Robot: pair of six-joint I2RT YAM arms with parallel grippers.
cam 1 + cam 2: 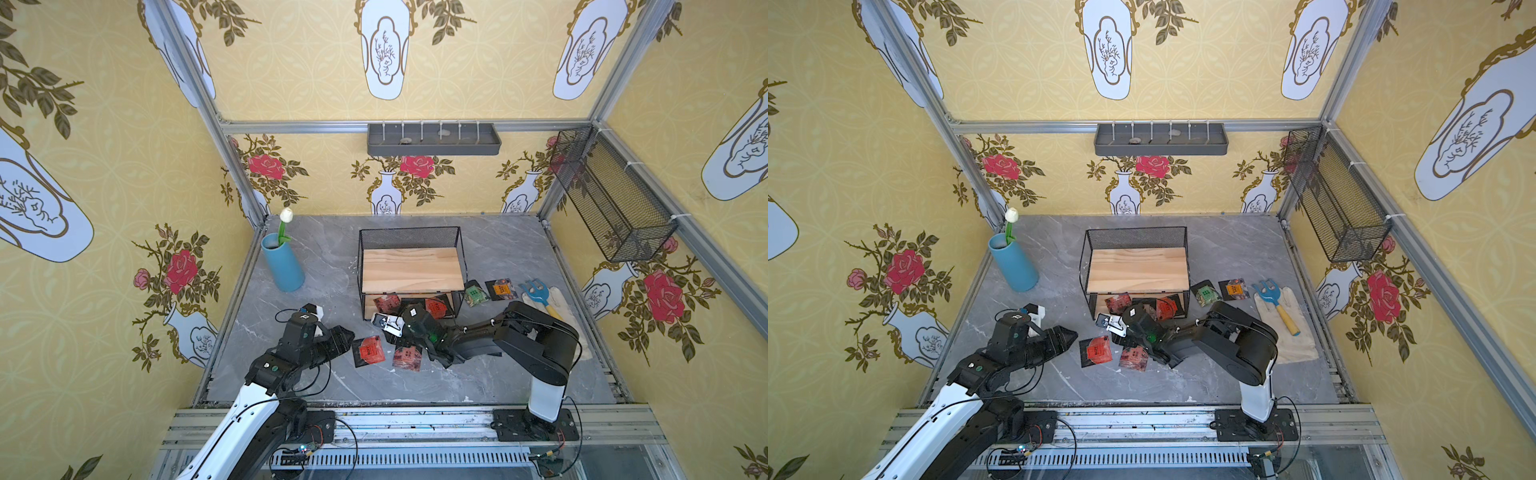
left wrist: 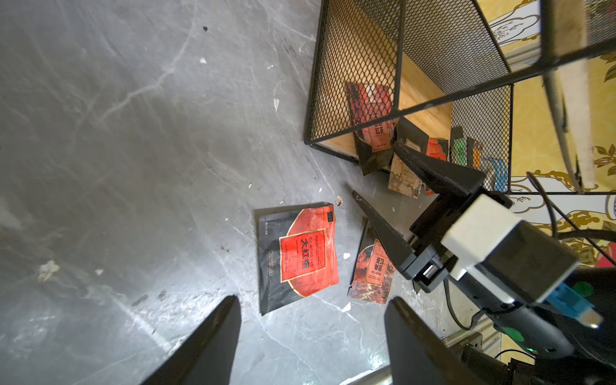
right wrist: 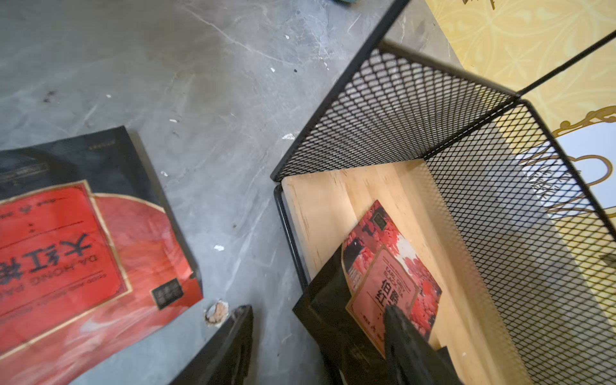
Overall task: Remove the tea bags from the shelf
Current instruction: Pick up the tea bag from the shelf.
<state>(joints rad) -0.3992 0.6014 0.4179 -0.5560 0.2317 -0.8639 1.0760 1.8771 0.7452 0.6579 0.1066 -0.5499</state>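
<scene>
The shelf (image 1: 411,270) stands mid-table, its top board bare. On its lower board (image 3: 320,200) lie tea bags: a red-flowered one (image 3: 390,266), seen in a top view (image 1: 386,303), and an orange-red one (image 1: 436,307). My right gripper (image 3: 316,308) is open at the front of the lower tier. Its jaws straddle the black edge of the flowered bag, one fingertip (image 3: 391,313) over its label. More tea bags lie on the table: red (image 1: 369,351), dark red (image 1: 407,358), green (image 1: 476,293), orange (image 1: 503,289). My left gripper (image 2: 313,300) hovers open and empty just short of the red bag (image 2: 300,256).
A blue vase (image 1: 282,266) with a white tulip stands left of the shelf. A blue hand rake (image 1: 536,291) lies on a pale glove at the right. On the walls hang a grey tray (image 1: 434,139) and a black mesh basket (image 1: 611,195).
</scene>
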